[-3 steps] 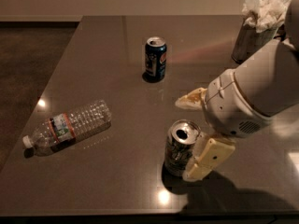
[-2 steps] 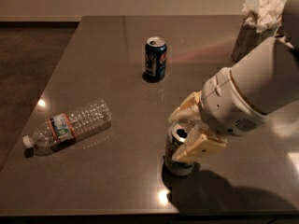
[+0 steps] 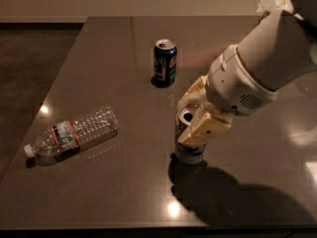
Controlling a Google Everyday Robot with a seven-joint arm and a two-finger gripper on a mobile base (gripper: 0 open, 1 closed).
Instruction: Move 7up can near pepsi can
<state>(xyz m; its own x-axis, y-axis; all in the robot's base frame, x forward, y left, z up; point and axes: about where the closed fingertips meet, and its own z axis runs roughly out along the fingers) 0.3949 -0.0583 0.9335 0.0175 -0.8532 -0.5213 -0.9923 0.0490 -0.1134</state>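
At the left of the dark table (image 3: 114,48) a clear plastic bottle (image 3: 74,135) lay on its side. Further right, toward the back, the pepsi can (image 3: 165,62) stood upright. Nearer the front, well apart from it, the 7up can (image 3: 187,150) hung in the gripper just off the table. The gripper (image 3: 195,114) looked closed on its upper part, one finger on either side. I judged the hold sat high, so a hasty move could tip the can or knock it into the pepsi can. At the far right corner sat something white and crumpled (image 3: 275,3). I counted two cans, one bottle and one gripper.
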